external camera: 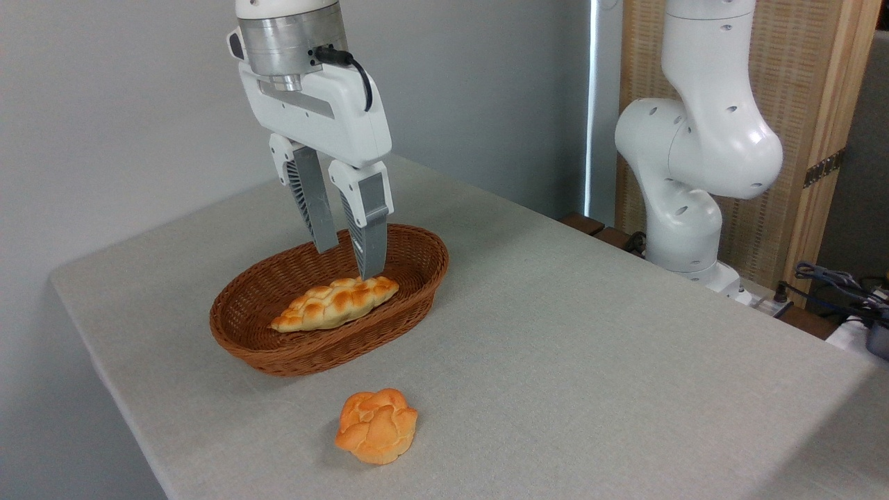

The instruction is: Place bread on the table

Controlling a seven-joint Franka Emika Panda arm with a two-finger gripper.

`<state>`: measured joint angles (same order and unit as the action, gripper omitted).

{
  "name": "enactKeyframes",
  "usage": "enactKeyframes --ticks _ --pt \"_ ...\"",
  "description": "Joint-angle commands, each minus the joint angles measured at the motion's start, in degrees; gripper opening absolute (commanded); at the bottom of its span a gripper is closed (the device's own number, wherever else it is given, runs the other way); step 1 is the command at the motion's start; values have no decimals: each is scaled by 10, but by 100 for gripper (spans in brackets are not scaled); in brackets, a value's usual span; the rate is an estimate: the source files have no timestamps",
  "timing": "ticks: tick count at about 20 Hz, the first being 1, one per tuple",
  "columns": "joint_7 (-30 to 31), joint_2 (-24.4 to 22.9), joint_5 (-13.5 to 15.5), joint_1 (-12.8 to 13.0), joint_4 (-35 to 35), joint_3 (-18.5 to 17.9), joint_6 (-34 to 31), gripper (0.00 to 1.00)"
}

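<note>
gripper (pixel 345 260): wide open, empty, above oval brown wicker basket (pixel 417 295) | small round golden-orange knotted bun (pixel 377 425): on grey-beige cloth table (pixel 590 347), near side of gripper, well apart, no long axis

My arm (pixel 701 139) runs out past the top edge, as does my wrist. The tabletop (pixel 555 333) is cut off below and at right. My near finger (pixel 368 229) perhaps hides a bit of the loaf's (pixel 333 303) far edge.
</note>
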<state>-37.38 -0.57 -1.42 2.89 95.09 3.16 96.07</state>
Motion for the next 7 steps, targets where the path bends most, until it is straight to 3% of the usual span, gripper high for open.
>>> enactKeyframes --ticks 1,7 --pt "8 -3 7 8 3 -9 9 100" --pt "3 -3 6 8 3 -9 7 100"
